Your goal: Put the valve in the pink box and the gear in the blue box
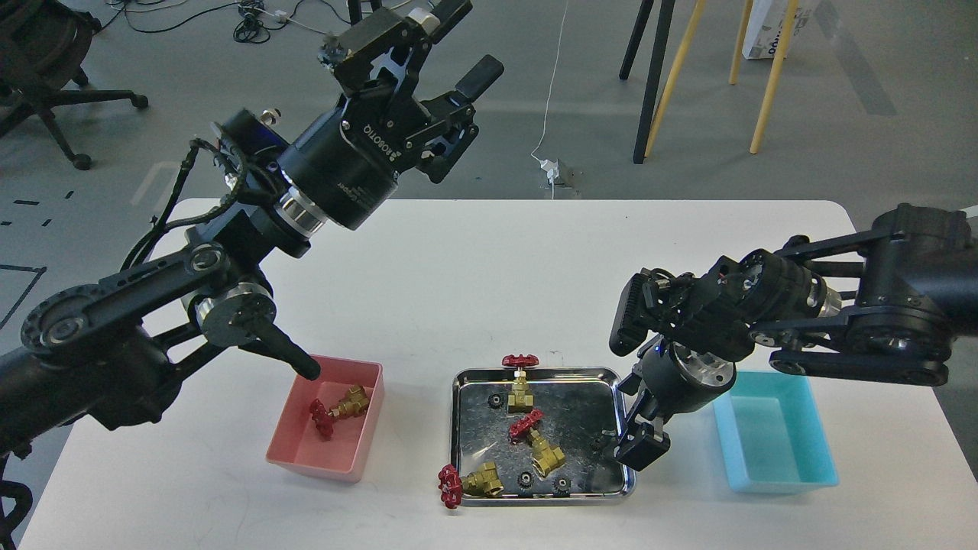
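One valve [338, 407] lies in the pink box [325, 461] at front left. Three more valves [522, 380] [537, 441] [467, 482] lie in the steel tray [582, 372]; the front one's red handwheel hangs over the tray's left rim. Several black gears [596, 441] [526, 479] lie among them. The blue box [775, 439] at front right is empty. My left gripper [461, 44] is open and empty, raised high over the table's far side. My right gripper [640, 447] points down at the tray's right edge, close to a gear; its fingers cannot be told apart.
The white table [489, 267] has rounded corners and a far edge near the chair and stand legs [649, 84] on the floor. My left arm's elbow [237, 313] hangs just behind the pink box. My right arm [879, 321] stretches over the blue box's far end.
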Available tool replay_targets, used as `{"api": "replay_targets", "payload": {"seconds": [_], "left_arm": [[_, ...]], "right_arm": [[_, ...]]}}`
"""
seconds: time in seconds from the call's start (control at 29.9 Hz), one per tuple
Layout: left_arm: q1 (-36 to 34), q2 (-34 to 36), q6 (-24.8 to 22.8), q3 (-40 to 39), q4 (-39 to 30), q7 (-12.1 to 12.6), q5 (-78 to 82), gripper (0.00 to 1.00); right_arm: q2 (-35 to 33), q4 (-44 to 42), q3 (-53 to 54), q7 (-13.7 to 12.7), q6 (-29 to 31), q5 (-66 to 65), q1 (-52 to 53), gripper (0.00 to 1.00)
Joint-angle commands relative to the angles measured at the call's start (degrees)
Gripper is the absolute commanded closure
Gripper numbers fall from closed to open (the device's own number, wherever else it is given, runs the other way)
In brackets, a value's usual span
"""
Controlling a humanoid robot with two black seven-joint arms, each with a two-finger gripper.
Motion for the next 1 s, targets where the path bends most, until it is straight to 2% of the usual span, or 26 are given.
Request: {"api": "replay_targets", "payload": {"seconds": [0.0, 0.07, 0.23, 0.97], "left_arm": [[0.28, 0.23, 0.04, -0.17, 0.18, -0.01, 0.05, 0.36], [0.28, 0.23, 0.04, -0.08, 0.53, -0.01, 0.05, 0.36], [1.6, 0.23, 0.04, -0.25, 0.79, -0.01, 0.14, 0.35], [3.27, 0.14, 0.04, -0.17, 1.32, -0.01, 0.23, 0.33]], "right_arm": [[5.58, -2.97, -2.54, 0.0, 0.01, -1.56, 0.65, 0.25], [8.22, -5.42, -3.78, -0.17, 0.01, -2.09, 0.13, 0.32], [12.8, -12.46, -5.01, -0.35, 0.01, -2.09, -1.89, 0.38], [15.7, -15.37, -5.19, -0.61, 0.01, -1.83, -5.94, 0.44]]}}
